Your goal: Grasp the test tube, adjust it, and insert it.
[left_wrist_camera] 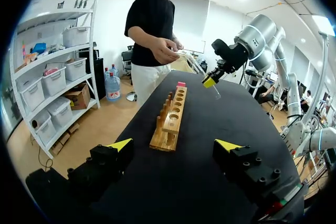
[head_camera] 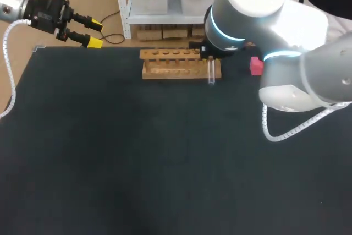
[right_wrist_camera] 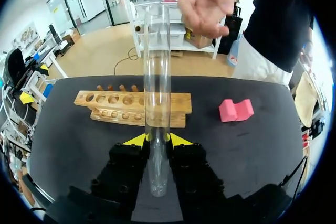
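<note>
The right gripper (right_wrist_camera: 157, 140) is clenched on the test tube (right_wrist_camera: 157, 93). Its two yellow tips press the clear glass from both sides, and most of the tube's length stands out ahead of the fingers. In the head view the tube appears a little right of the centre, in the upper part of the frame, at the right end of the wooden rack (head_camera: 176, 65). It is not inside any hole. In the left wrist view the tube hangs tilted in the air above the table (head_camera: 137, 163), beside the far end of the rack.

The rack lies on the dark table and has a row of round holes along its top. A pink block (head_camera: 256, 66) lies to the right of the rack, near it but apart. The right arm (head_camera: 286, 42) fills the upper right of the head view and hides most of its own gripper.

The left gripper (head_camera: 94, 33) is released, its fingers wide apart with nothing between them. It is in the upper left of the head view, near the table's far corner and well apart from the rack.
</note>
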Robot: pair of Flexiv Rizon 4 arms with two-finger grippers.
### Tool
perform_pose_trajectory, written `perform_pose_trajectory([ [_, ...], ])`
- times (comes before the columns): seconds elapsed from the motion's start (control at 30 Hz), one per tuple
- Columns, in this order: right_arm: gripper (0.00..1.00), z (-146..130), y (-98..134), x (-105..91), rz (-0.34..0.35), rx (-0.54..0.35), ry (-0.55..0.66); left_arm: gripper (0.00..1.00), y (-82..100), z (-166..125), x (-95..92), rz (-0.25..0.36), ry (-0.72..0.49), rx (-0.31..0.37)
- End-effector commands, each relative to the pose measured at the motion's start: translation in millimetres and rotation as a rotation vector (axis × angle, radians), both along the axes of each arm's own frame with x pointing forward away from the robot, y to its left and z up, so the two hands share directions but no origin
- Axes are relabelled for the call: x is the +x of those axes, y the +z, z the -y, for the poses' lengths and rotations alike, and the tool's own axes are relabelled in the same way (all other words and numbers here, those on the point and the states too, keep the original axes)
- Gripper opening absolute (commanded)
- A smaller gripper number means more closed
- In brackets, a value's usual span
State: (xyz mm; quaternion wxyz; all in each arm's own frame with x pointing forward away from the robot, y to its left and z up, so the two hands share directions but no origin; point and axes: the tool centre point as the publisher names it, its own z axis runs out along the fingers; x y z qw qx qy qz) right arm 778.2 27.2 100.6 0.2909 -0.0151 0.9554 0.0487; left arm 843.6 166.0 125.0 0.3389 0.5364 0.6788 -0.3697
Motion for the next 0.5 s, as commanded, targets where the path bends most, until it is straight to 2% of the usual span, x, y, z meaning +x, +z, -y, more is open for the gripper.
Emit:
perform_pose_trajectory([
  [0.03, 0.0, 8.1, 10.8, -13.6, 0.022, -0.007, -0.001, 1.0, -0.7, -0.2, -0.4, 0.003, 0.0, 0.0],
  [0.5, 0.0, 14.9, 15.7, -14.6, 0.01, -0.009, 0.0, 1.0, -0.7, -0.2, -0.4, 0.003, 0.0, 0.0],
])
